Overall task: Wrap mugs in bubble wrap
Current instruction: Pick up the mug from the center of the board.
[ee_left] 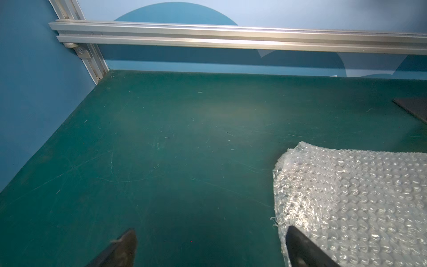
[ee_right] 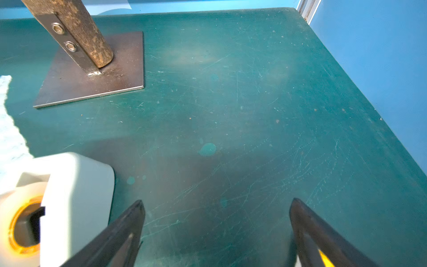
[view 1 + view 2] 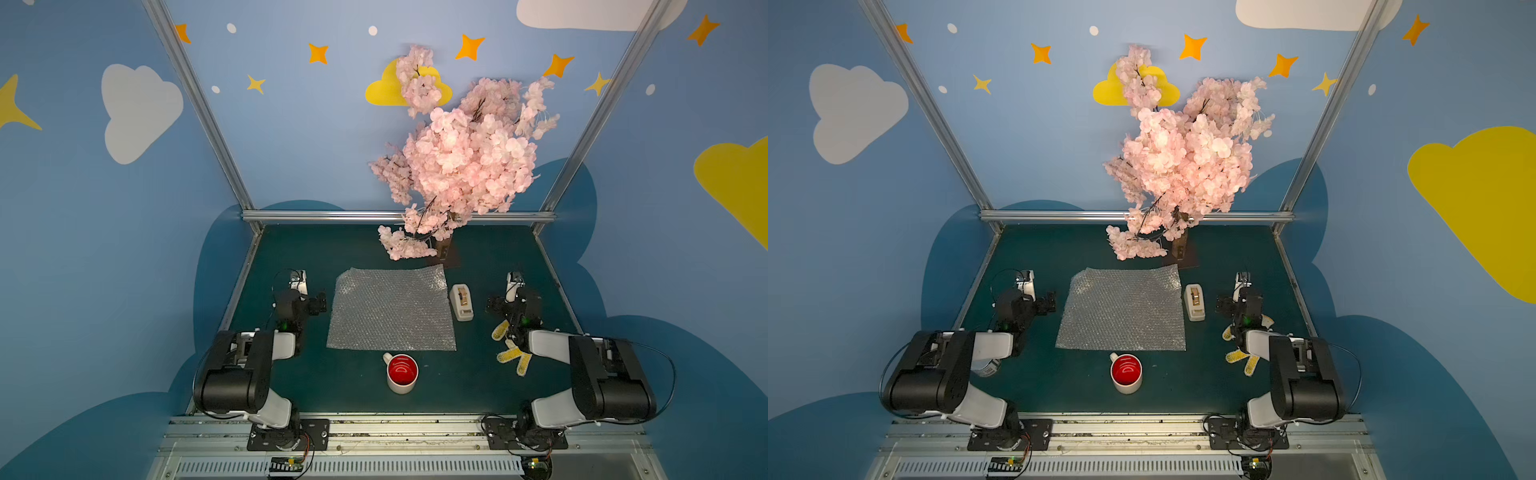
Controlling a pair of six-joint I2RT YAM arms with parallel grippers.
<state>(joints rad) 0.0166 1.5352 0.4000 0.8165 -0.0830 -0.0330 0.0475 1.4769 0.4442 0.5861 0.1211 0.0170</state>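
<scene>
Left gripper (image 1: 211, 231): jaws spread wide with nothing between them, only bare green table (image 1: 184, 138). Right gripper (image 2: 217, 201): same, wide apart and empty. Both sit low over the table, pointing away from the arm bases.

Bubble wrap (image 3: 390, 309) lies spread out between the two grippers; the corner just ahead of the left gripper curls up a bit. The sheet's edge is just beside the left gripper's inner finger (image 1: 298, 247). In the left wrist view that fingertip overlaps the edge, and I can't tell if it touches.

Tape dispenser (image 3: 461, 302) stands between the wrap and the right gripper, just beside that gripper's inner finger.

Mug (image 3: 402, 372) is behind both grippers, toward the arm bases, roughly midway between the arms. It's upright, red inside facing up, handle toward the wrap. It's near the sheet's closest edge but off it.

Yellow-white glove (image 3: 513, 355) lies behind the right gripper, partly under that arm.
</scene>
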